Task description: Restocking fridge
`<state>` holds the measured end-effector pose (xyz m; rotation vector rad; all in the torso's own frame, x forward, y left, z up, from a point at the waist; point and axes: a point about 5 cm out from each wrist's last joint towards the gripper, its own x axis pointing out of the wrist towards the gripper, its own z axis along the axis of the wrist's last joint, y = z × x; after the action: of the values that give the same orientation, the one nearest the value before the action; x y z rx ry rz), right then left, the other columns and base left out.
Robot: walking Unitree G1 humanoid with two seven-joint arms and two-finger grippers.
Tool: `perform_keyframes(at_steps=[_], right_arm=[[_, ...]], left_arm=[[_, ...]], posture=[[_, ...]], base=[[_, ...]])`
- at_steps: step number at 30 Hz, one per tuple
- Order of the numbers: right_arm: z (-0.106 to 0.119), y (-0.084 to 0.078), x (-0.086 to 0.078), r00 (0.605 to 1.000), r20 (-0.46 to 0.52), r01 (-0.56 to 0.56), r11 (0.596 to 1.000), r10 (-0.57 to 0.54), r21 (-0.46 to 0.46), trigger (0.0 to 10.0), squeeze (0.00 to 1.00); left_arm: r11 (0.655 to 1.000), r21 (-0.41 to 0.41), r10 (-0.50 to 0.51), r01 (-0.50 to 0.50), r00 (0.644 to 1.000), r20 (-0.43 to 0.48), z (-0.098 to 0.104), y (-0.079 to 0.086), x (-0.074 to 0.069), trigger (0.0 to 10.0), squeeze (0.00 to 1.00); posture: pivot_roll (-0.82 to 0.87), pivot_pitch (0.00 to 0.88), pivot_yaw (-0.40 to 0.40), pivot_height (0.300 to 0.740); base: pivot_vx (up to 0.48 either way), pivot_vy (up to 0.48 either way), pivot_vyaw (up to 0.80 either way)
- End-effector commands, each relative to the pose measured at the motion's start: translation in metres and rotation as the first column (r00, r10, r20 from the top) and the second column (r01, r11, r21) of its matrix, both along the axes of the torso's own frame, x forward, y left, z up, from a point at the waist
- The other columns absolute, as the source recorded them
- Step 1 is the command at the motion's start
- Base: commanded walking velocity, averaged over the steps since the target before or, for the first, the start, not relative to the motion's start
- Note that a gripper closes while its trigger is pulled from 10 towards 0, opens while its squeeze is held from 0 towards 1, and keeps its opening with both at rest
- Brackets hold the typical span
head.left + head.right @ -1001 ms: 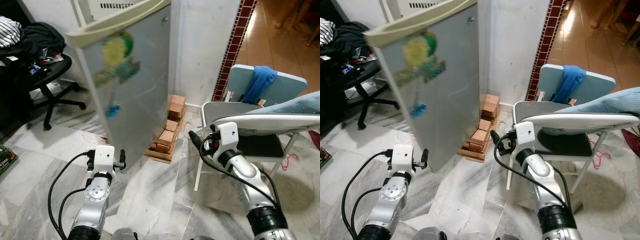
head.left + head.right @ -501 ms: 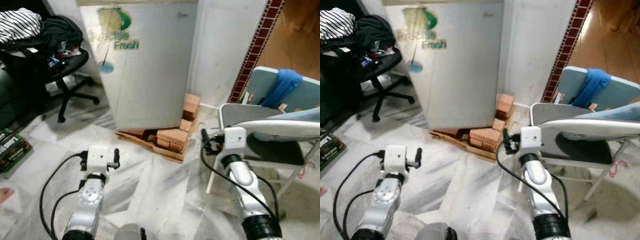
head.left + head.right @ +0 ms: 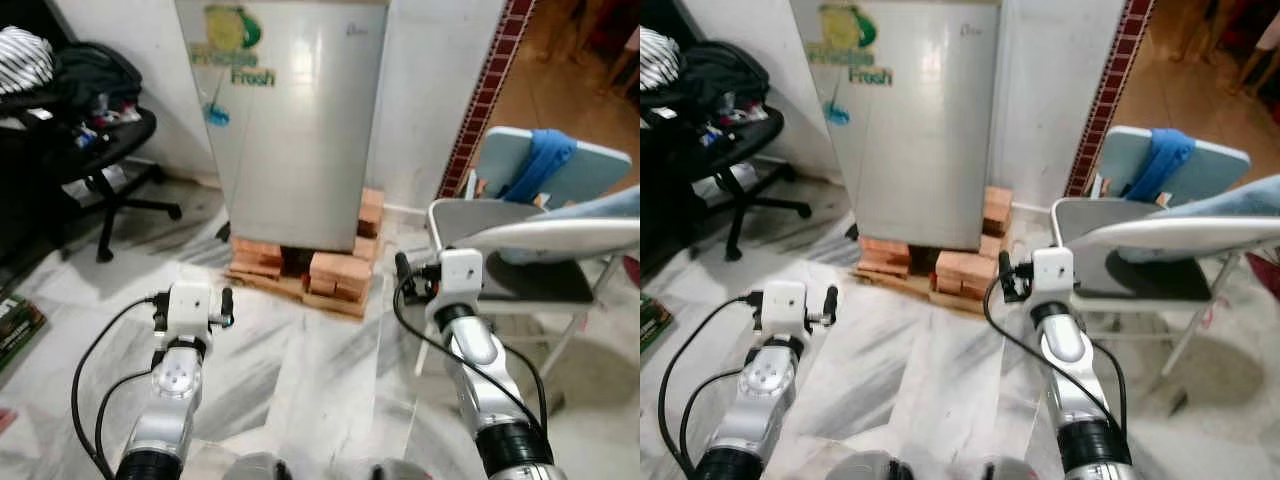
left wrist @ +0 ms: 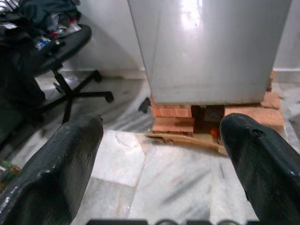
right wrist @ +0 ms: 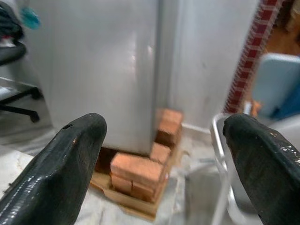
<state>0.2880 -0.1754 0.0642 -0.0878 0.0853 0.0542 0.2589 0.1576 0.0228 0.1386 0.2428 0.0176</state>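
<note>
Nearest, both arms reach forward over the marble floor, and neither carries anything. The left gripper has its fingers spread wide, with bare floor between them. The right gripper is spread just as wide and touches nothing; it hangs beside the folding chair, which has a blue cloth draped over the backrest.

A second ago the fridge door stood swung out toward the robot. Now it lies flush and shut, and the view has squared up to face it. That suggests one stocking round is over: either the job is finished or the robot must fetch more goods, since both grippers are empty.

Beyond the grippers, the fridge stands on bricks laid over a wooden pallet, against the white wall. To its left sits an office chair heaped with clothes.
</note>
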Motion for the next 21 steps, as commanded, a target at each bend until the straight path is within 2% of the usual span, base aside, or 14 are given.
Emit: perform_keyframes(at_steps=[1, 3, 6, 8, 21], right_arm=[[0.0007, 0.0037, 0.0021, 1.0, 0.005, -0.005, 1.0, 0.005, 0.014, 10.0, 0.0], [0.0007, 0.0036, 0.0023, 1.0, 0.006, -0.004, 1.0, 0.004, 0.016, 10.0, 0.0], [0.0009, 0.0029, 0.0033, 1.0, 0.007, -0.001, 1.0, 0.001, 0.017, 10.0, 0.0], [0.0016, 0.0028, 0.0038, 1.0, 0.011, -0.002, 1.0, 0.002, 0.011, 10.0, 0.0], [0.0023, 0.0095, 0.0072, 0.999, 0.016, -0.044, 0.999, 0.043, 0.015, 10.0, 0.0]], left_arm=[[1.0, 0.024, -0.001, 0.001, 1.0, 0.007, 0.0016, 0.0049, 0.0024, 10.0, 0.0], [1.0, 0.025, -0.003, 0.003, 1.0, 0.007, 0.0016, 0.0048, 0.0027, 10.0, 0.0], [1.0, 0.013, -0.027, 0.027, 0.999, 0.037, 0.0048, 0.0027, 0.0047, 10.0, 0.0], [0.999, 0.009, -0.048, 0.048, 0.997, 0.065, 0.0081, 0.0004, 0.0051, 10.0, 0.0], [0.999, 0.007, -0.034, 0.034, 0.995, 0.093, 0.0113, 0.0005, 0.007, 10.0, 0.0]], posture=[[0.04, 0.0, 0.046, 0.74], [0.04, 0.0, 0.046, 0.74], [0.04, 0.0, 0.047, 0.74], [0.04, 0.0, 0.047, 0.74], [0.05, 0.0, 0.045, 0.74]], base=[[0.0, 0.439, 0.0], [0.0, 0.439, 0.0], [0.0, 0.469, -0.8], [0.0, 0.0, -0.59], [0.0, 0.0, 0.0]])
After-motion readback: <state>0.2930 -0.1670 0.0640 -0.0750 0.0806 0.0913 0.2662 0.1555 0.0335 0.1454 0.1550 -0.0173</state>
